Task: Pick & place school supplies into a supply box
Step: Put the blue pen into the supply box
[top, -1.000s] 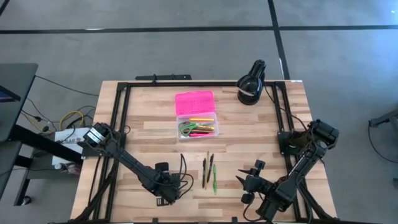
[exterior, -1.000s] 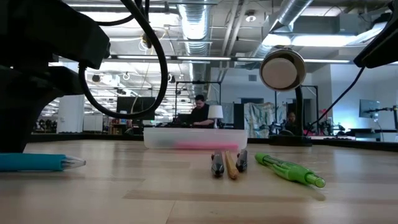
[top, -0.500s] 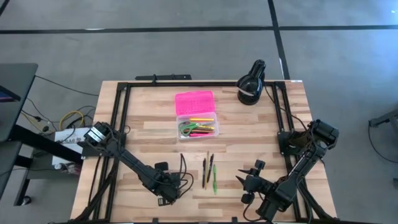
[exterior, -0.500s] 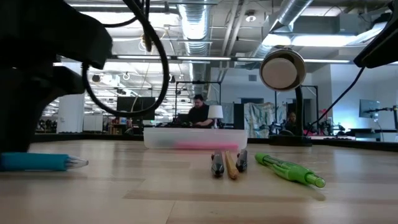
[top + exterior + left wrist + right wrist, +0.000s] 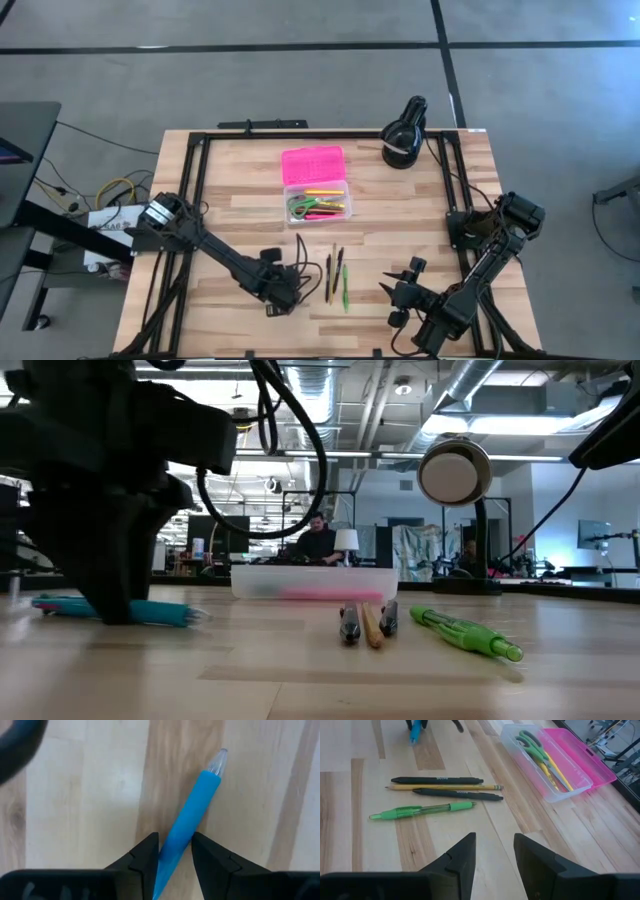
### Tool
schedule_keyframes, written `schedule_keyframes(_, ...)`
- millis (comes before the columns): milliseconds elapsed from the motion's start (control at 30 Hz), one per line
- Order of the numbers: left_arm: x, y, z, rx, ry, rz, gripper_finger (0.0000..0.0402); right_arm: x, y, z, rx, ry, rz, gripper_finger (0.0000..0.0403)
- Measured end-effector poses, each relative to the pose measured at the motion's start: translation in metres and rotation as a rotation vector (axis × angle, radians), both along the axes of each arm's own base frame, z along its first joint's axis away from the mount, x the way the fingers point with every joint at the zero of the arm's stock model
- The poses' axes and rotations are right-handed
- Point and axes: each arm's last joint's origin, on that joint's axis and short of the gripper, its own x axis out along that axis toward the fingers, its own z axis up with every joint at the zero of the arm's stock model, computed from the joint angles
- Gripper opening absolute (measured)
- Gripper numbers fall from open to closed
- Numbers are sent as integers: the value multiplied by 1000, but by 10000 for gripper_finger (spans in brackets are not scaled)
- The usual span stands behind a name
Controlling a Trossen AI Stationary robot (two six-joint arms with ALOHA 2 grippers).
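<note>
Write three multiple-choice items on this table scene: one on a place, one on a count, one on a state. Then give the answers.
1. Where are the green scissors?
A. inside the pencil case
B. beside the lamp
C. among the loose pens

2. How many pens and pencils lie loose beside the green pen?
A. one
B. three
C. six

3. The left gripper is:
A. raised, empty
B. jaws astride the blue pen
C. over the case

Answers: A, they show in the clear base; B, two black pens and a yellow pencil; B, the left wrist view shows the pen between its jaws.

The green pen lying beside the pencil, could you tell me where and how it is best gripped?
Grip the green pen mid-barrel from straight above, fingers across its width. It lies flat on the table, apart from the nearest black pen, leaving room on both sides.
</note>
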Motion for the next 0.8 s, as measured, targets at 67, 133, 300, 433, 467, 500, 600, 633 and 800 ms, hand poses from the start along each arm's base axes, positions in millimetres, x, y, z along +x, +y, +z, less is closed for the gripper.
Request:
schedule_keyframes(67,2,2,0,2,-1,-7,112,0,0,0,0,0,0,128)
schedule_keyframes(133,3,4,0,4,0,-10,112,0,0,0,0,0,0,128)
schedule_keyframes(300,6,10,0,15,-4,7,112,0,0,0,-3,2,0,128)
schedule_keyframes(433,9,17,0,32,-9,30,112,0,0,0,-3,2,0,128)
schedule_keyframes(467,9,19,0,37,-11,36,112,0,0,0,-3,2,0,128)
schedule_keyframes(500,10,21,0,43,-12,42,112,0,0,0,-3,2,0,128)
schedule_keyframes(600,12,26,1,66,-17,43,112,0,0,0,-3,2,0,128)
schedule_keyframes(633,13,28,1,77,-20,44,112,0,0,0,-4,3,0,128)
schedule_keyframes(800,18,35,12,139,-35,38,111,0,-1,0,-8,5,0,128)
